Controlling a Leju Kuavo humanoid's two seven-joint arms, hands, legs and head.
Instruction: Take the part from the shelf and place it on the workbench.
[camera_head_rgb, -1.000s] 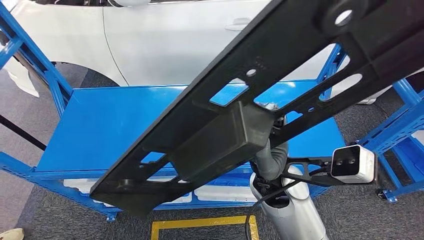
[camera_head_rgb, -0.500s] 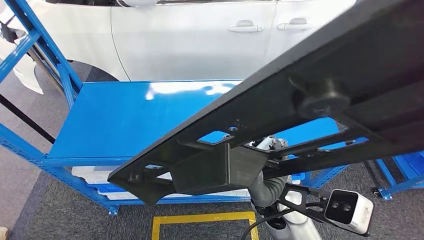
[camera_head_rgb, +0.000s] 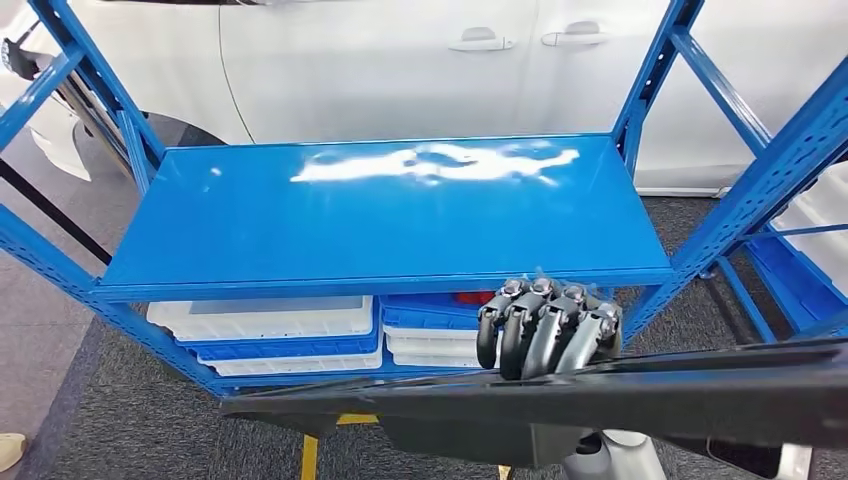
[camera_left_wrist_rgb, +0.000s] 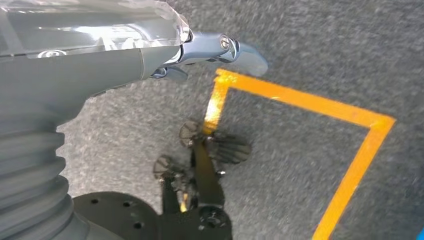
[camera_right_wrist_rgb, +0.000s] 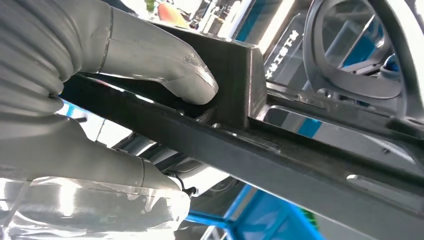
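The long, flat black plastic part (camera_head_rgb: 560, 400), pierced with cut-outs, lies level before the blue metal shelf (camera_head_rgb: 380, 215), grasped by the right hand (camera_head_rgb: 548, 330); left hand (camera_left_wrist_rgb: 100, 60) grip unclear.

Part (camera_head_rgb: 600, 400) cut off at right edge; palm hidden beneath.

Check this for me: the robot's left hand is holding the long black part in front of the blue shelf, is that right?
Not quite. It is the right hand that holds the long black part in front of the blue shelf, as the head view shows. The left hand holds nothing and hangs over the floor in the left wrist view.
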